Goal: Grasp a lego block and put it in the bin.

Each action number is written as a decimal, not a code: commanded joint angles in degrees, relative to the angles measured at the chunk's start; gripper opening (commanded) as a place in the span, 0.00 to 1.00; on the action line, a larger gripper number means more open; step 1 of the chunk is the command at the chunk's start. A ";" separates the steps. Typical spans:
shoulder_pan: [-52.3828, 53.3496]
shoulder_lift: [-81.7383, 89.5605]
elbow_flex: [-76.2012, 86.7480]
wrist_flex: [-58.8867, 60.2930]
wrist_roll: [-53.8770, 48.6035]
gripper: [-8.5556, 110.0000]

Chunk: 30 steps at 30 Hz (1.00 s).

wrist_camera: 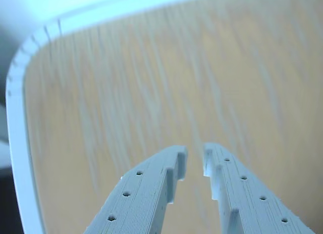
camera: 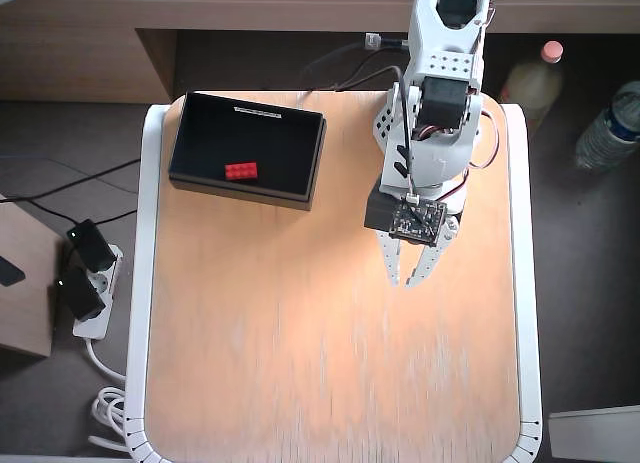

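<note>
In the overhead view, the red lego block (camera: 240, 170) lies inside the black bin (camera: 200, 118) at the table's back left. My gripper (camera: 403, 281) hangs over the bare wooden table right of centre, far from the bin. Its jaws are almost together with only a narrow gap, and they hold nothing. The wrist view shows the two pale fingers (wrist_camera: 146, 193) close together over bare wood, with the gripper (wrist_camera: 195, 154) empty. The block and bin are out of that view.
The wooden table (camera: 300, 363) has a white rim. In the overhead view a power strip with plugs (camera: 85, 283) lies on the floor at left, and two bottles (camera: 610, 133) stand on the floor at right. The table's rounded corner (wrist_camera: 20, 82) shows in the wrist view.
</note>
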 commanded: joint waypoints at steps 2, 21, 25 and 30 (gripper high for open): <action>-0.70 8.26 7.73 -3.34 1.05 0.07; -1.93 29.09 35.68 -3.87 -0.09 0.07; -2.11 29.18 39.11 -3.78 -1.76 0.07; -1.93 29.18 45.00 -3.78 -0.53 0.07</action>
